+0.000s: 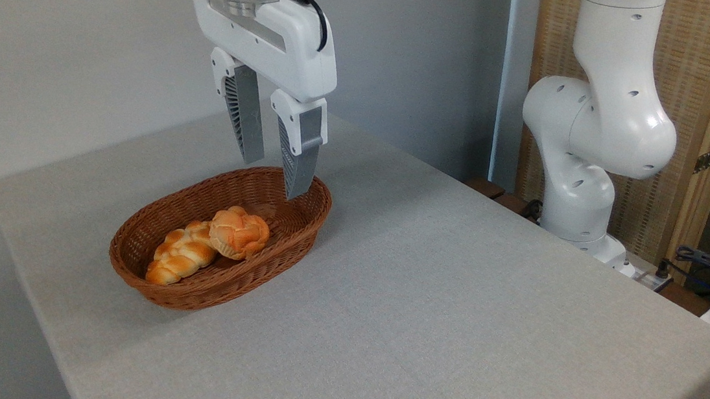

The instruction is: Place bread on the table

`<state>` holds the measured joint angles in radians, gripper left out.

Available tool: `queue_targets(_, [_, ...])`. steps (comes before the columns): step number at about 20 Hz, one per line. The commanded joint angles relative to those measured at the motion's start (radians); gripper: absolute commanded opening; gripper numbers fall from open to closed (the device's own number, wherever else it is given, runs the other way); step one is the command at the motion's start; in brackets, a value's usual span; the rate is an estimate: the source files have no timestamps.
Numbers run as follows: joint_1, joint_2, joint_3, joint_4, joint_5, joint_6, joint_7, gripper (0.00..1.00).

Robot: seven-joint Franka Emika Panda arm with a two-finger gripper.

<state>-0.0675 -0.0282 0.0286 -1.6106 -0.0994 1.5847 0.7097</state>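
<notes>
My hand [274, 177] hangs empty, fingers apart, above basket [154, 284]; bread [239, 233] inside, beside braided loaf [179, 254].

You have no readable text, label, brand, number or sign anywhere in this view.

Bread [239, 233] in basket [147, 264] on table [448, 313], right of loaf [180, 253], pincer [274, 174] above.
</notes>
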Motion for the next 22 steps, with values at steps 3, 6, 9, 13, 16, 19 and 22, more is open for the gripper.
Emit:
queue_targets(3, [-0.008, -0.006, 0.011, 0.001, 0.007, -0.025, 0.024, 1.0])
queue_targets(6, [-0.011, -0.006, 0.007, 0.0, -0.003, -0.011, 0.016, 1.0])
queue_targets(9, [-0.015, -0.004, -0.004, -0.005, -0.011, -0.008, 0.007, 1.0])
queue_targets(13, [-0.104, -0.009, -0.006, -0.089, -0.031, 0.099, -0.015, 1.0])
queue_targets(16, [-0.187, -0.012, -0.004, -0.161, -0.036, 0.204, -0.128, 1.0])
queue_targets(19, [-0.25, -0.013, -0.004, -0.253, -0.034, 0.312, -0.125, 1.0])
queue_targets(22, [-0.308, -0.013, -0.003, -0.356, -0.023, 0.463, -0.121, 1.0])
